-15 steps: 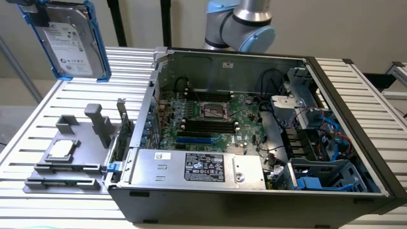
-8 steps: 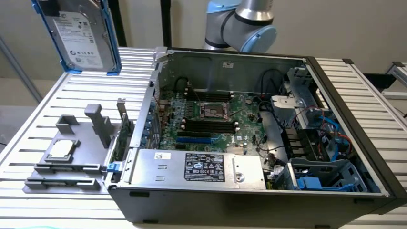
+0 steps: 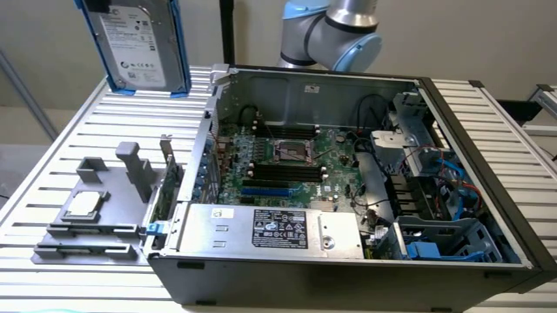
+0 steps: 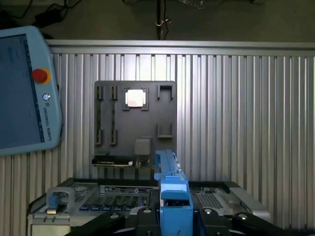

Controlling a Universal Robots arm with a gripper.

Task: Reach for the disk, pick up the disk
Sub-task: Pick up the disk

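Jaws of the black gripper [image 4: 174,220] press on both flat sides of the disk [image 4: 172,194], a silver metal hard drive in a bright blue plastic frame; the wrist view gives us this edge-on. From the exterior view we get its white printed label [image 3: 139,45]: it hangs upright above the slatted aluminium table [image 3: 96,124], over the far corner on the exterior view's left, beside the open grey computer case [image 3: 348,182]. Looking down, the wrist view adds a dark grey tray [image 4: 113,123] with a square silver processor chip [image 4: 135,98], plus a pale blue teach pendant [image 4: 24,88].

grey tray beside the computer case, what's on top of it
A square silver chip rests in one pocket of the grey tray. The disk hides one corner in the wrist view.
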